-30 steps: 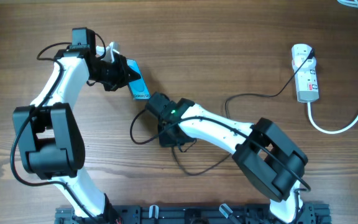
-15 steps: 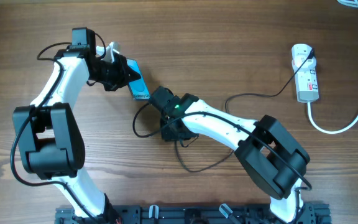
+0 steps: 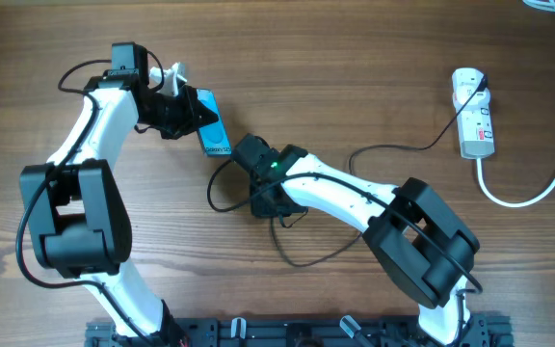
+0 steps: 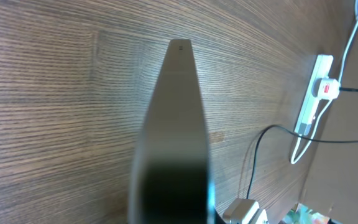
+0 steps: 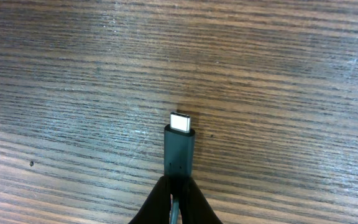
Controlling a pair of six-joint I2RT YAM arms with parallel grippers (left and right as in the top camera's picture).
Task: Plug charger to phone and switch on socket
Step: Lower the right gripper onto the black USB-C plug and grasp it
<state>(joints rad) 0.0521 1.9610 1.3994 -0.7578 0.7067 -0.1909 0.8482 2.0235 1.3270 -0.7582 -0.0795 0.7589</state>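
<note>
left hand [image 3: 193, 114] closed on the far end of the flat rectangular phone [image 3: 214, 132] with the cyan screen and white band, at centre-left of the wooden counter [image 3: 355, 58]; screen faces up in the overhead view, cyan end points near-right

left wrist view: phone [image 4: 174, 124] seen edge-on, running out from the hand over the wood

right hand [image 3: 242, 154] is just beside the phone's near-right end, closed and pinching the dark connector of the thin black cable charger [image 3: 393, 149]

right wrist view: fingertips [image 5: 160, 199] clamp the connector body of the charger [image 5: 180, 149] from both sides; silver tip sticks out bare, only wood grain ahead of it, so not seated in the phone

can't tell from overhead whether the tip touches the phone edge

cable loops on the counter near the right arm, then runs right to its black plug [image 3: 477, 92], seated in the far end of the short white oblong power-strip socket [image 3: 475, 120]

socket lies at far right, well apart from both hands; its small red switch [image 4: 325, 89] shows in the left wrist view, position can't be read

thick white cord [image 3: 538, 196] leaves the socket's near end and curves away right
</note>
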